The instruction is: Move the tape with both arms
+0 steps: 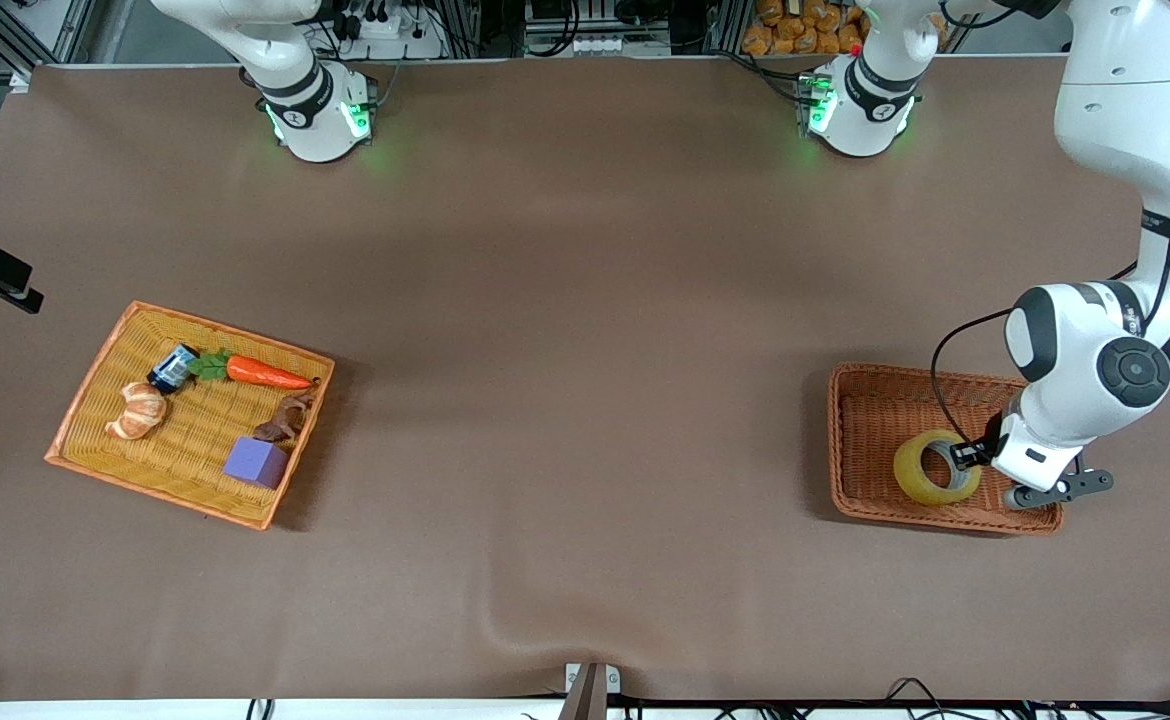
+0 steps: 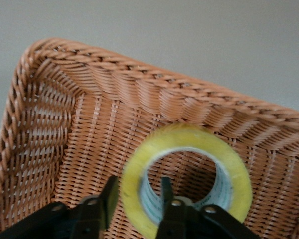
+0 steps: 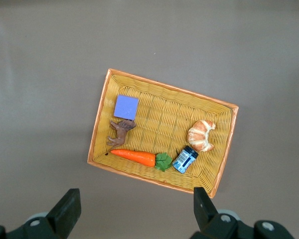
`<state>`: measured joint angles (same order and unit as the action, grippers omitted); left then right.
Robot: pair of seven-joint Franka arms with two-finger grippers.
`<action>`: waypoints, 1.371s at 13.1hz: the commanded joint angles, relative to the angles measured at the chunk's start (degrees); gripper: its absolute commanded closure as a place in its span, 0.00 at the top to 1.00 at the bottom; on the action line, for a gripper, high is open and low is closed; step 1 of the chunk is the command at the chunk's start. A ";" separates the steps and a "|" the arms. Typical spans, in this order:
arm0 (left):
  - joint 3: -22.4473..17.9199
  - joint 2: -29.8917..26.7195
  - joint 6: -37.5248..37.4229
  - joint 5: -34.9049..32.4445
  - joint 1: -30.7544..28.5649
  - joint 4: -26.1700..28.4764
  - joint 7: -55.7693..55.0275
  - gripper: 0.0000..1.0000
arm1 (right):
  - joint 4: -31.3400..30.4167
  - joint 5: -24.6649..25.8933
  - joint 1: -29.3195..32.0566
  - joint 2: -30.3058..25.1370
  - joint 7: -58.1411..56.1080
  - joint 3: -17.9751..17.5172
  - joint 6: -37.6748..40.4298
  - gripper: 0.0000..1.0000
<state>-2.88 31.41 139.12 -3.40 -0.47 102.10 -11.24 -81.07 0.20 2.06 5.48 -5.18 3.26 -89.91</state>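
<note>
The tape, a yellowish ring, lies in the brown wicker basket toward the left arm's end of the table. My left gripper is down in that basket at the tape. In the left wrist view the left gripper is open and straddles the wall of the tape, with one finger outside the ring and one inside its hole, over the basket's floor. My right gripper is open and empty, high over the table beside the yellow tray, and waits.
The yellow wicker tray toward the right arm's end holds a carrot, a croissant, a purple cube, a small blue jar and a brown figure. Bare brown table lies between tray and basket.
</note>
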 commanded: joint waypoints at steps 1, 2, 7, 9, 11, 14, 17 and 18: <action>0.59 -3.71 -0.16 0.41 -0.76 0.91 1.05 1.00 | 0.03 -0.99 0.75 -0.73 0.25 -0.80 1.14 1.00; 0.59 -5.29 -0.25 0.41 -0.84 0.82 1.05 1.00 | 0.03 -1.07 0.75 -0.73 0.25 -0.80 1.14 1.00; 0.59 -9.95 -4.69 0.24 -0.49 -2.68 4.21 1.00 | -0.05 -1.08 0.05 -0.56 0.25 -1.06 1.23 1.00; 0.59 -9.70 -16.53 0.67 -0.32 -10.92 4.21 1.00 | -0.05 -1.08 -0.04 -0.47 0.25 -1.06 1.23 1.00; 0.59 -9.87 -25.17 0.68 -0.32 -18.05 4.21 1.00 | -0.05 -0.99 -0.04 -0.47 0.25 -1.06 1.23 1.00; 1.12 -10.48 -35.74 0.94 -0.05 -23.25 4.39 1.00 | -0.14 -1.43 -0.12 -0.47 0.25 -1.06 2.19 1.00; 1.82 -12.86 -36.02 1.73 -0.32 -23.70 4.82 1.00 | -0.05 -1.43 -0.04 -0.56 0.25 -0.98 2.29 1.00; 1.91 -12.86 -36.11 1.82 -0.32 -24.49 5.00 1.00 | -0.05 -1.51 0.05 -0.56 0.25 -0.98 2.20 1.00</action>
<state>-1.31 19.18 104.38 -3.02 -0.46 78.74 -8.14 -81.04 -0.17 1.78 5.48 -5.18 2.41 -88.29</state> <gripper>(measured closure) 0.000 0.000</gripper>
